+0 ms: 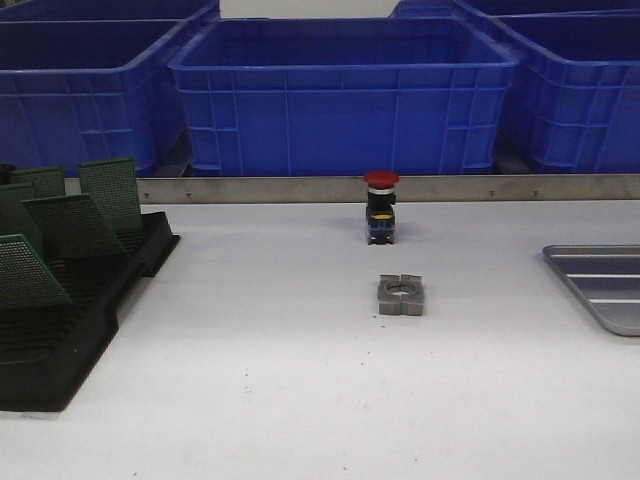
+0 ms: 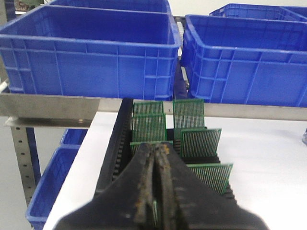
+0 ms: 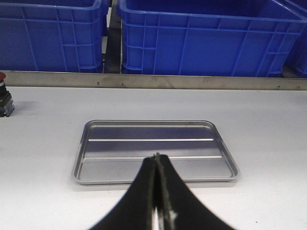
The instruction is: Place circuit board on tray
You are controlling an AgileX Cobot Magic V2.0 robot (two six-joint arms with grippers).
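Note:
Several green perforated circuit boards (image 1: 110, 192) stand upright in a black slotted rack (image 1: 60, 330) at the table's left. The silver tray (image 1: 605, 285) lies at the right edge, partly cut off, with nothing on it. Neither gripper shows in the front view. In the left wrist view my left gripper (image 2: 156, 146) is shut, its tips hovering over the rack (image 2: 117, 143) among the circuit boards (image 2: 200, 143); a green sliver shows through the slit lower down. In the right wrist view my right gripper (image 3: 157, 155) is shut, just in front of the tray (image 3: 144, 132).
A red-capped push button (image 1: 381, 205) and a grey metal block with a round hole (image 1: 401, 295) sit mid-table. Large blue bins (image 1: 345, 95) line the back behind a metal rail (image 1: 480, 188). The push button (image 3: 5, 100) also shows beside the tray.

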